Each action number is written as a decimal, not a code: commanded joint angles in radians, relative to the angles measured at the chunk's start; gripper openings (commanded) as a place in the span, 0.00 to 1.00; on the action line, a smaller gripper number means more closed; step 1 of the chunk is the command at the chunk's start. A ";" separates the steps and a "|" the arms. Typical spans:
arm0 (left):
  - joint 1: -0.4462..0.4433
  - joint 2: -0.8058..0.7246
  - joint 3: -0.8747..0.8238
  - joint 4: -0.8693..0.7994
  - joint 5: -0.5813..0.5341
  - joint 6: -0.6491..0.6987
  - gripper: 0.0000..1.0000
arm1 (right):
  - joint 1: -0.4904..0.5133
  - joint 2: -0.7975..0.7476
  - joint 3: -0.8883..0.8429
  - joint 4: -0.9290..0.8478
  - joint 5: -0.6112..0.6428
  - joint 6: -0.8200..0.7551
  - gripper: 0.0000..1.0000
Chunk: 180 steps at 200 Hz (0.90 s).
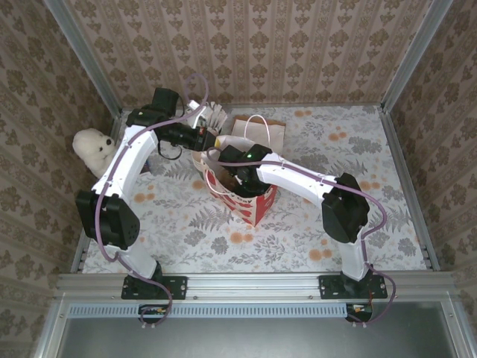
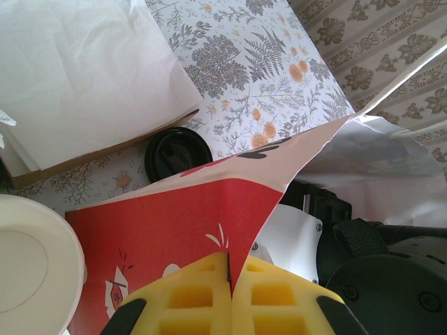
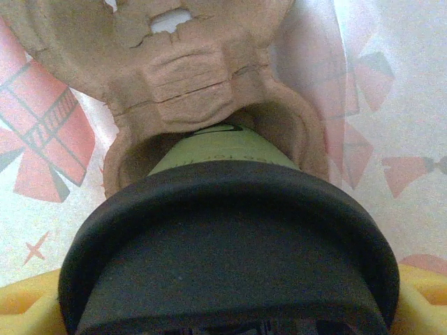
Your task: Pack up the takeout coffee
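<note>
The takeout coffee (image 3: 223, 157), a green cup under a black lid (image 3: 230, 251), is held in my right gripper (image 3: 223, 310). Its yellow fingers (image 3: 21, 307) press the lid's sides. The cup's base sits in a pocket of a brown pulp carrier (image 3: 181, 77) inside the red and white paper bag (image 1: 253, 203). In the top view the right gripper (image 1: 237, 176) reaches down into the bag's mouth. My left gripper (image 2: 230, 279) is shut on the bag's top edge (image 2: 241, 209), pinching the paper between its yellow pads at the bag's far-left corner (image 1: 203, 153).
Another black-lidded cup (image 2: 177, 152) stands on the table just beyond the bag. A white paper bag (image 1: 257, 130) lies behind it, a pot of white sticks (image 1: 214, 115) at the back. A white teddy bear (image 1: 93, 145) sits by the left wall. A white round lid (image 2: 31, 269) is close by the left gripper.
</note>
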 commanded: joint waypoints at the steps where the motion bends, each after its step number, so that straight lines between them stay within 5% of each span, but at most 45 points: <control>1: -0.012 0.003 0.033 -0.026 0.016 -0.009 0.00 | -0.004 -0.014 -0.034 0.086 -0.006 -0.005 0.54; 180: -0.008 -0.003 0.042 0.002 0.010 -0.043 0.00 | -0.005 0.006 -0.065 0.062 -0.003 -0.007 0.58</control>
